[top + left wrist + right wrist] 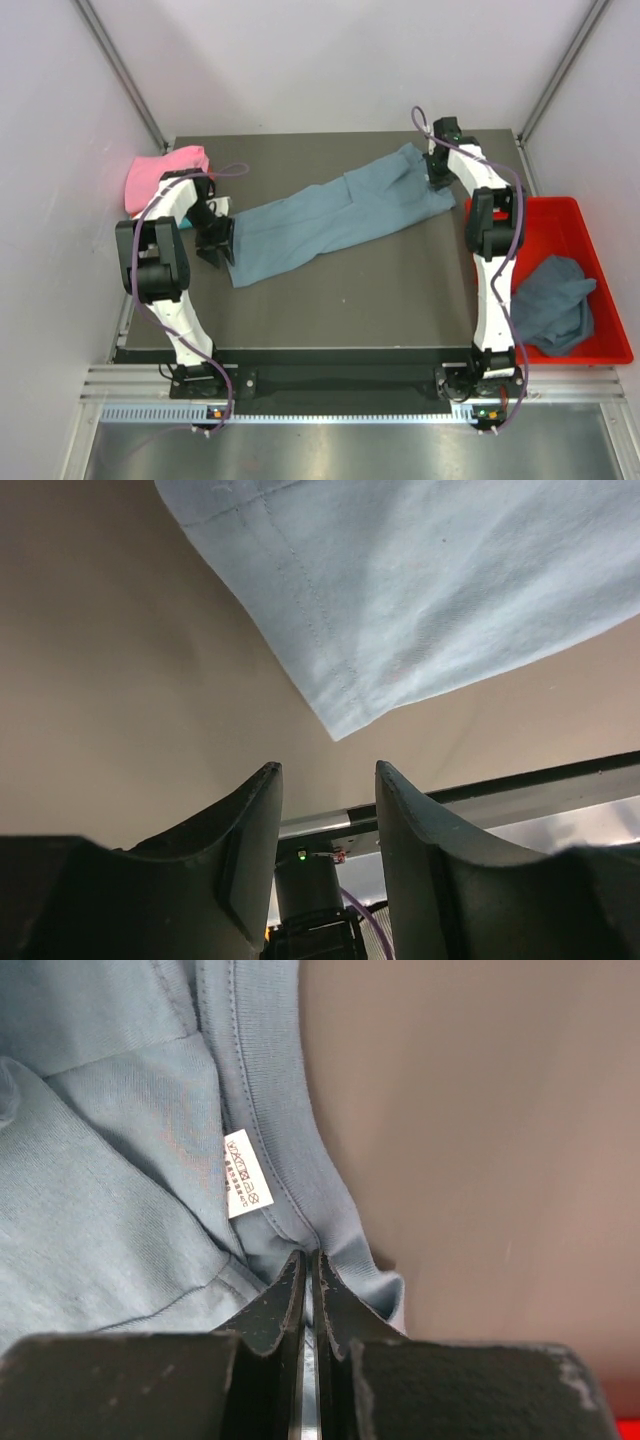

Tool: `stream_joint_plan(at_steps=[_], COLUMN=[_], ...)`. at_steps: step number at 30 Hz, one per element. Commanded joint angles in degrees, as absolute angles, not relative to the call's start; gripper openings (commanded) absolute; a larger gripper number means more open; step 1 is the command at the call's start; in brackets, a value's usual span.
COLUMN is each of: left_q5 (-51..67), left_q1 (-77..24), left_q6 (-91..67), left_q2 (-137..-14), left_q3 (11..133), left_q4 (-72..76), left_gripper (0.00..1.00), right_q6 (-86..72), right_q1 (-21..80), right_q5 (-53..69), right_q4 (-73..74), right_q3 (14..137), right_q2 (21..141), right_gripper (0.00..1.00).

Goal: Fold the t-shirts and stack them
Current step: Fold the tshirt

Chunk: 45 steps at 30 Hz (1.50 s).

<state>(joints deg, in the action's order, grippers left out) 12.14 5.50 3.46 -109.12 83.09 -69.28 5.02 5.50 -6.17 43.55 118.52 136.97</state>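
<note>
Slate-blue t-shirt [340, 215] lies spread diag. across the table [380, 300], one end at near-left and the other at far-right. The fabric is creased lengthwise and does not lie flat at the far end. Right gripper [437, 178] is positioned at the far-right end of this garment. Ref. right wrist view: jaws are fully closed w/ the tips pinching the shirt at its neck band, just below a white care label [247, 1173]. Fabric bunches slightly at the pinch pt., and bare table surface shows to the right of the band. Left gripper [215, 243] is positioned at the near-left end, beside the hem edge. Ref. left wrist view: its fingers [250, 840] stand apart w/ nothing btwn them. The stitched hem corner lies just ahead of the tips, w/ no contact visible. Whether the tips touch the table cannot be told from either view. Pink t-shirt [165, 172] sits folded on top of a stack at the far-left corner of the table, just behind the left arm and apart from the spread garment. Red tray [600, 350] stands beside the table's right edge, near the right arm's base. It holds a crumpled t-shirt [555, 300] of the same blue-grey colour, lying towards the tray's near end.
</note>
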Motion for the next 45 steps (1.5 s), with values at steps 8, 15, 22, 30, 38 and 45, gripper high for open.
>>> stream_joint_plan(at_steps=[8,15,22,30,38,45], left_q5=[16.0,15.6,15.8,11.9,3.1,3.5], left_q1=[3.9,-3.3,-6.9,-7.0,-8.0,-8.3], left_q6=[5.3,5.3,4.3,3.6,4.6,5.4], left_q2=[-107.0,-110.5,-113.2,-115.3,-118.5,-123.8], left_q3=[78.6,78.2,77.8,78.6,80.2,83.1], left_q4=[-69.8,-69.4,-68.9,-68.6,-67.7,-68.8], left_gripper=[0.51,0.52,0.51,0.5,0.49,0.47], right_q6=[5.4,4.3,4.1,3.8,3.3,3.6], right_q1=[6.6,6.9,6.9,7.6,8.6,8.9], right_q5=[-6.8,-6.4,-6.2,-6.0,-6.0,-6.3], right_q4=[40.0,38.8,38.3,38.0,37.8,37.8], right_q3=[132.6,135.2,136.0,136.3,135.6,134.5], right_q2=[143.9,146.2,145.9,145.7,145.3,144.2], right_gripper=[0.0,0.0,0.0,0.0,0.0,0.0])
